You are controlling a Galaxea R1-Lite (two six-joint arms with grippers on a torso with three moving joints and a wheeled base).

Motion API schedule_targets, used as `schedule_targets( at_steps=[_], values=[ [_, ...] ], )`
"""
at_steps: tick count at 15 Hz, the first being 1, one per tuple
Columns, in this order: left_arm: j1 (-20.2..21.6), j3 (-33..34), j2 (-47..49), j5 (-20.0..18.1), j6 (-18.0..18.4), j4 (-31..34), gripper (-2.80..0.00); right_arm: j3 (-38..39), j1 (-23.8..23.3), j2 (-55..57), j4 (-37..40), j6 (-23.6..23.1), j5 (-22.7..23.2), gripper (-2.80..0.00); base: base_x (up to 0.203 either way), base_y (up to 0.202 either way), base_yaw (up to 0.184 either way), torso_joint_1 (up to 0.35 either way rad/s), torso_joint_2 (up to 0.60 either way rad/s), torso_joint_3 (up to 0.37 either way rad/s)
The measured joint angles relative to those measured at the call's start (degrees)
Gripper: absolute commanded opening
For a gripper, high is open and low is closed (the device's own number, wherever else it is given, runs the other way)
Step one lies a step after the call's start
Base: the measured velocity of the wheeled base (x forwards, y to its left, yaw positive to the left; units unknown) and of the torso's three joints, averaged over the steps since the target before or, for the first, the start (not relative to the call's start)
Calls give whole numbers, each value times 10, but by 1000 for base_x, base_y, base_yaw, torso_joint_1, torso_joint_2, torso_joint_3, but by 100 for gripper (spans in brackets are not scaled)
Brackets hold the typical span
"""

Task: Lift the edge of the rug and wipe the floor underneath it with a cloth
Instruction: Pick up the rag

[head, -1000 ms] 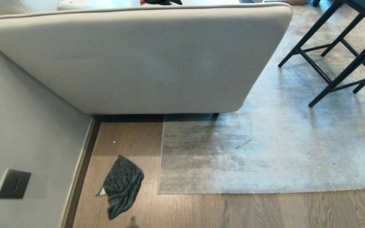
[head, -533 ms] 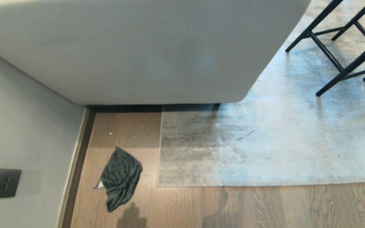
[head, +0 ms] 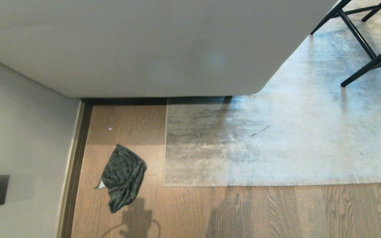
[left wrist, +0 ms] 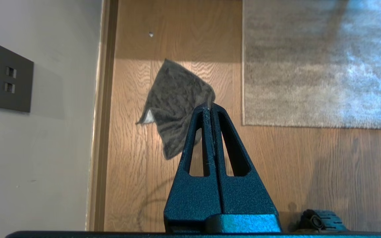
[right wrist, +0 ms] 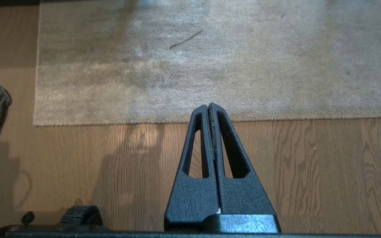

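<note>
One cloth [head: 123, 178], one rug edge [head: 276, 183]

You see the straight bound border and square corner of the grey-beige, dark-mottled short-pile rug [head: 164, 178] lying flat on the light brown wood-grain plank floor [head: 276, 211], with no part raised. The smooth, slightly glossy planks show bare beside and in front of the corner. Note the small dark grey fluffy microfibre cloth [head: 123, 178], crumpled on the planks near the border but not touching it, one pale corner turned out.
</note>
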Motion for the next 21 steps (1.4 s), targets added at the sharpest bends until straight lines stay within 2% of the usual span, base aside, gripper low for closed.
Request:
schedule_targets(
  at_steps=[21],
  values=[
    [0,0,0,0,-1,0,-280,0,0,0,0,0,0,-280,0,0,0,4,1,-196]
  ],
)
